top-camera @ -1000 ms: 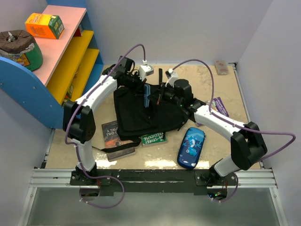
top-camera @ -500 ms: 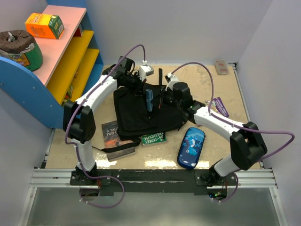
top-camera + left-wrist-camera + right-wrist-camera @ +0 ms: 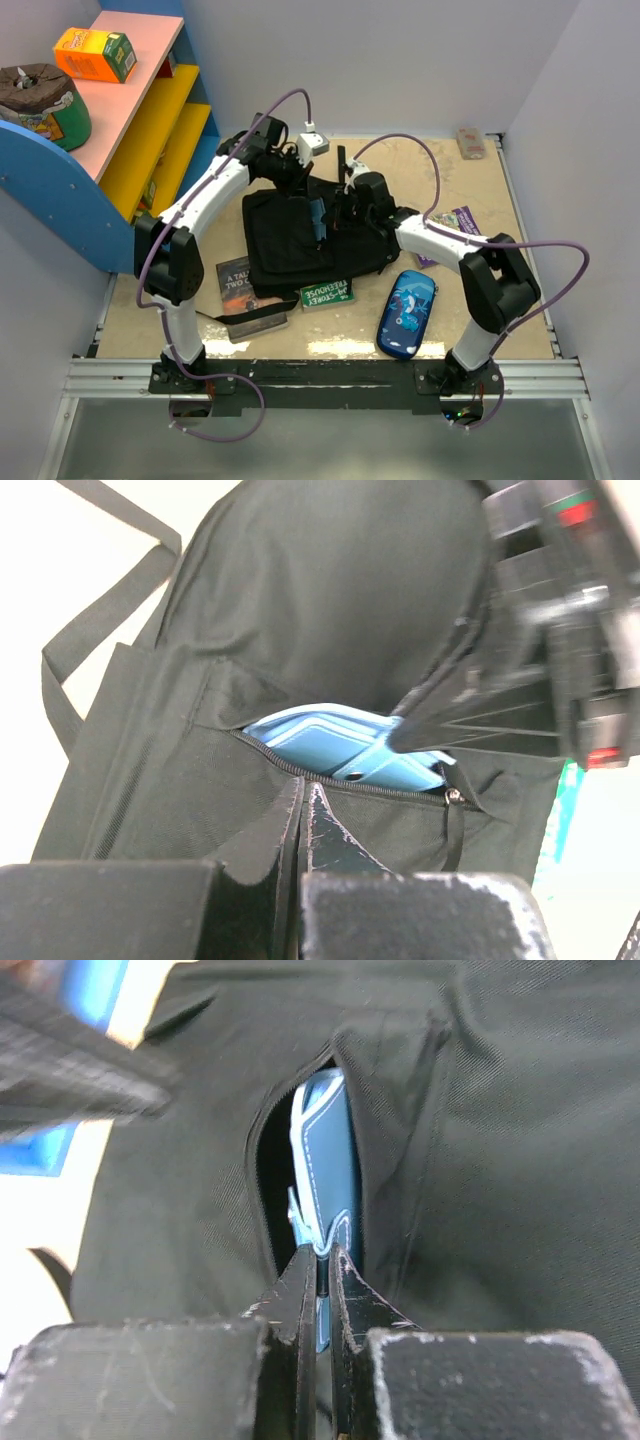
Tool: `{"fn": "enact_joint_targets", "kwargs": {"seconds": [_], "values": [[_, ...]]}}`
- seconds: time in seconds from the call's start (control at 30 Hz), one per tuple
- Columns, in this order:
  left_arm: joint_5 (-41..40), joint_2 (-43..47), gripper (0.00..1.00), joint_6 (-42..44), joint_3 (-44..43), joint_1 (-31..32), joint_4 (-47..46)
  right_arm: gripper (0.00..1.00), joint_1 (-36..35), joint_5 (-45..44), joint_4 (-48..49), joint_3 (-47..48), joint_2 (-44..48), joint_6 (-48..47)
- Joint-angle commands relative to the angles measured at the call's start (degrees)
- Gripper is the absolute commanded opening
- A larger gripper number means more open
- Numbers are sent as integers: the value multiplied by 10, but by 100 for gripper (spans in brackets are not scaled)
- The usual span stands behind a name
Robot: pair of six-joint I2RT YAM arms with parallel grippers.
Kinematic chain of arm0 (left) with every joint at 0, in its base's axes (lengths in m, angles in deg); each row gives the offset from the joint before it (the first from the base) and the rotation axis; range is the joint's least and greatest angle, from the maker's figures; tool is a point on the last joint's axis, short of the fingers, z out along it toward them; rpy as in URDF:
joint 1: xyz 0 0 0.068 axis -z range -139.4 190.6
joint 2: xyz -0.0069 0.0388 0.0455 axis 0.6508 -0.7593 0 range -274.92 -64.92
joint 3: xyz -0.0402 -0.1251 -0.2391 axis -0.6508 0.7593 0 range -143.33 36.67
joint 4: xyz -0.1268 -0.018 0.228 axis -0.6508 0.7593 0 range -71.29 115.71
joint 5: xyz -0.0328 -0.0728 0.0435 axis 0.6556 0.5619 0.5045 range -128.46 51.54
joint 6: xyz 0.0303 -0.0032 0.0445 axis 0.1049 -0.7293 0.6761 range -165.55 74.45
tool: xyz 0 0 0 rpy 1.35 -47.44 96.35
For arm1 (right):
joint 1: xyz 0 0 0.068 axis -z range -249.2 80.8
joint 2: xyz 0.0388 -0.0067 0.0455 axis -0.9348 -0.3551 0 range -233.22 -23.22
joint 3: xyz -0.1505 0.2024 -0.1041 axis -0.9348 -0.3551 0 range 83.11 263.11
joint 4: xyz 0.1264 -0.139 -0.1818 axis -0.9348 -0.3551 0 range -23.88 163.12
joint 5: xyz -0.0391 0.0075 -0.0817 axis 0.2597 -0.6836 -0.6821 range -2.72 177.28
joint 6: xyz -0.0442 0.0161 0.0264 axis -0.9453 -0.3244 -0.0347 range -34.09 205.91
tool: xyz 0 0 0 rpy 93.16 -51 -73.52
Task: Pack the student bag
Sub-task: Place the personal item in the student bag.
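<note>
While the black bag point(image 3: 285, 250) lies mid-desk point(image 3: 480, 195), nearer the far edge, the left gripper point(image 3: 303, 815) hovers empty beside its open zip, and the right gripper point(image 3: 322, 1265) pinches a blue notebook point(image 3: 330, 1150) standing half inside the opening.

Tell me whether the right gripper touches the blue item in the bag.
Touching. Right wrist view: the right gripper is shut on the blue item's edge at the bag's open zip.

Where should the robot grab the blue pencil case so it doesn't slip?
Probably across its narrow middle, coming straight down from above. The pencil case lies flat on the table, long and slim, with bare table along both long sides, so jaws turned across its short width should fit.
</note>
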Motion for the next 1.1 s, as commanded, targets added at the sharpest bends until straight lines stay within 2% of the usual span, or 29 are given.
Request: {"fn": "enact_joint_targets", "kwargs": {"seconds": [0.0,0.1,0.23,0.37,0.5,0.57,0.67,0.8,0.93,1.07], "values": [[10,16,0,-8,-29,9,3,0,6,-61,-84,3,-29,-4],[11,10,0,-10,-29,14,2,0,6,-8,-52,3,-46,2],[8,7,0,-14,-22,21,0,0,6,28,-57,36,-87,14],[-5,14,0,-12,-8,21,-8,0,18,-42,-126,60,-131,42],[-13,23,0,-9,12,20,-15,0,60,-48,-163,40,-157,59],[-15,25,0,-9,20,21,-18,0,60,-29,-159,35,-160,41],[-14,25,0,-11,24,21,-23,0,50,49,-115,31,-164,20],[-18,24,0,-15,27,22,-24,0,10,91,-143,92,-196,-19],[-30,35,0,-10,49,21,-32,0,-1,157,-139,111,-203,-34],[-37,37,0,-8,72,21,-42,0,-2,238,-60,76,-163,-28]]}}
